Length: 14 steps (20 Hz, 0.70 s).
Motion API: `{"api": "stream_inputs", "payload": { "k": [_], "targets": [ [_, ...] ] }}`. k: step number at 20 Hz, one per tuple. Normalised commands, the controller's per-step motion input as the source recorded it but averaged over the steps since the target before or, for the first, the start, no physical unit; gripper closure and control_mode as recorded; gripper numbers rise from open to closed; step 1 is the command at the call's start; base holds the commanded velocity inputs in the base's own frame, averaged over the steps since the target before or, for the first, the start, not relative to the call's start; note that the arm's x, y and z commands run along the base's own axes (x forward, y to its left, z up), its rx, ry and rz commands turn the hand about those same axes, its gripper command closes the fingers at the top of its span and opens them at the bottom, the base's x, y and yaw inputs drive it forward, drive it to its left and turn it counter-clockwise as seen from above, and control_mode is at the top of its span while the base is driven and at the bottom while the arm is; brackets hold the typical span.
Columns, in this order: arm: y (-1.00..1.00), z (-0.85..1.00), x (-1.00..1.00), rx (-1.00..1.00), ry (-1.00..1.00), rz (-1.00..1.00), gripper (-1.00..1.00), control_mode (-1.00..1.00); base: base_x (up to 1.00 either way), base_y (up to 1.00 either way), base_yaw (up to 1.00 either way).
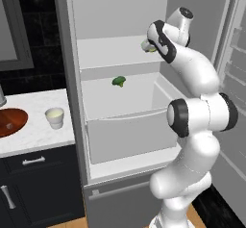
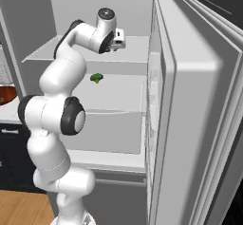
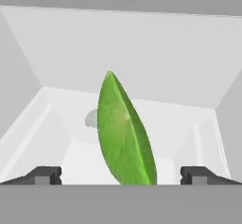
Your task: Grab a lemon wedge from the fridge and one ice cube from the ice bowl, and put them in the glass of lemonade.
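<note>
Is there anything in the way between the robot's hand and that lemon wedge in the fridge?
Nothing visible. In the hand view the lemon wedge stands upright between the open hand's two fingertips, on the white fridge shelf, with no object in front.

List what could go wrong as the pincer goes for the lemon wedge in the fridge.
1. The lemon wedge stands on edge between the open pincer fingertips; an off-centre close could tip it or push it deeper along the shelf.
2. The wedge is thin and curved, so it may squirt out as the fingers close.
3. The arm is bent inside the fridge; pulling out carelessly may strike the shelf edge or the door.
</note>
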Motion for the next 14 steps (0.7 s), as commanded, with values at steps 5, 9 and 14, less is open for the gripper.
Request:
{"api": "stream_inputs", "payload": {
  "k": [5, 9, 14],
  "targets": [
    [0.00, -0.12, 0.59, 0.00, 0.00, 0.04, -1.00, -1.00, 0.00, 0.00, 0.00],
    [0.00, -0.07, 0.56, 0.00, 0.00, 0.03, -1.00, -1.00, 0.00, 0.00, 0.00],
    [0.06, -0.21, 0.23, -0.02, 0.00, 0.04, 1.00, -1.00, 0.00, 0.00, 0.00]
  ]
}}
